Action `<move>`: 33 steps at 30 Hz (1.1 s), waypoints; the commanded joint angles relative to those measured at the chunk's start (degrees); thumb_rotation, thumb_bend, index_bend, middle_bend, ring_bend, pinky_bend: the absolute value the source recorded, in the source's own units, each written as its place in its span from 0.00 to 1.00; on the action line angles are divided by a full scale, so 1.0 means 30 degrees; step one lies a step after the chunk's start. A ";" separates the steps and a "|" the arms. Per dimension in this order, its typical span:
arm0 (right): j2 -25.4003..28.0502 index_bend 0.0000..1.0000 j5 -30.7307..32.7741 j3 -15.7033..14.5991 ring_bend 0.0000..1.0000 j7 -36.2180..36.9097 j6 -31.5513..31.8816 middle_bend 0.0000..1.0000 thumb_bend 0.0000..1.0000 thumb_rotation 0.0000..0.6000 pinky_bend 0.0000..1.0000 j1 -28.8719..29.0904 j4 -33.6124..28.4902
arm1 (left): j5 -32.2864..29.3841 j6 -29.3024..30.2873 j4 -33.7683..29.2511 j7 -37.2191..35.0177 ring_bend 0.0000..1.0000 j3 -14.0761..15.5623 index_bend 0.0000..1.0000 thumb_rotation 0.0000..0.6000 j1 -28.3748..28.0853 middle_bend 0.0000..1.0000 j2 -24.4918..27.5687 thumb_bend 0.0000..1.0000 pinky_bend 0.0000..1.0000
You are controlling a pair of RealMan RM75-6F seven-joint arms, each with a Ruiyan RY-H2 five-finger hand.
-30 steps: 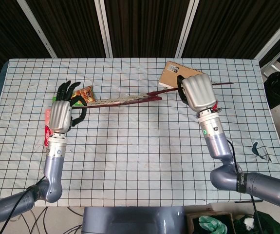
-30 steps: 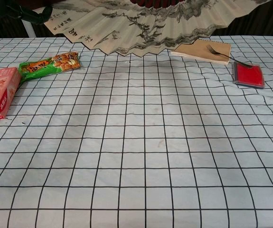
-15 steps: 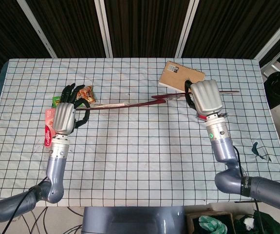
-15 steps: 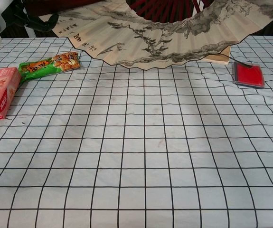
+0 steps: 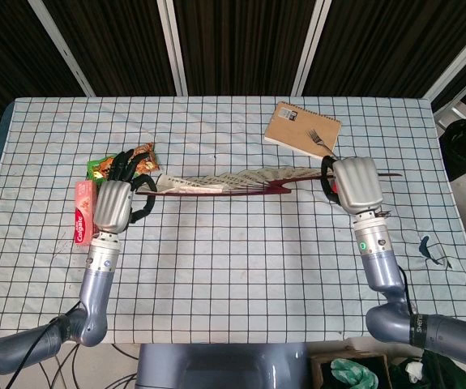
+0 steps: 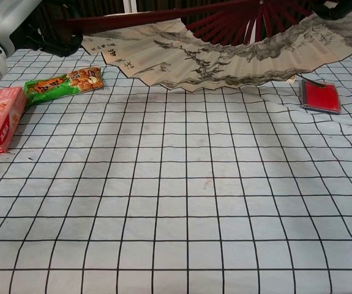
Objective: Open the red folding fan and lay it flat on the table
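Observation:
The red folding fan (image 5: 233,180) is spread open; its beige painted paper and red ribs (image 6: 224,52) fill the top of the chest view. It hangs low over the far half of the table, nearly edge-on in the head view. My left hand (image 5: 116,203) grips the fan's left outer rib, and its dark fingers (image 6: 56,40) show at the top left of the chest view. My right hand (image 5: 356,185) holds the fan's right end; only a dark bit of it (image 6: 341,7) shows in the chest view. I cannot tell whether the fan's lower edge touches the cloth.
A brown notebook with a fork (image 5: 301,130) lies behind the fan. A green and orange snack bag (image 6: 65,82) and a pink toothpaste box (image 6: 1,119) lie at the left by my left hand. A small red case (image 6: 321,97) sits at the right.
Both hands have moved toward the table's near side and lower, carrying the open fan. The fan now hides the notebook in the chest view and lies flatter.

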 commanded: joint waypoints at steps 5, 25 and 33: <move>0.0539 0.28 0.0762 -0.0706 0.78 -0.1428 -0.0386 0.67 0.38 1.00 0.78 -0.0657 -0.1583 | -0.0035 -0.0027 -0.0123 0.0166 0.00 0.0331 0.68 1.00 0.0235 0.14 -0.0061 0.48 0.00; 0.2210 0.00 0.3210 -0.1940 0.46 -0.4162 -0.0829 0.32 0.03 1.00 0.58 -0.1651 -0.5650 | 0.0048 -0.0318 -0.0458 0.1009 0.00 0.1760 0.68 1.00 0.1160 0.14 -0.0344 0.48 0.00; 0.2394 0.00 0.2851 -0.2083 0.46 -0.3624 -0.0887 0.32 0.04 1.00 0.58 -0.2001 -0.5802 | -0.0121 -0.0629 -0.0748 0.1841 0.00 0.2214 0.45 1.00 0.1538 0.05 0.0124 0.21 0.00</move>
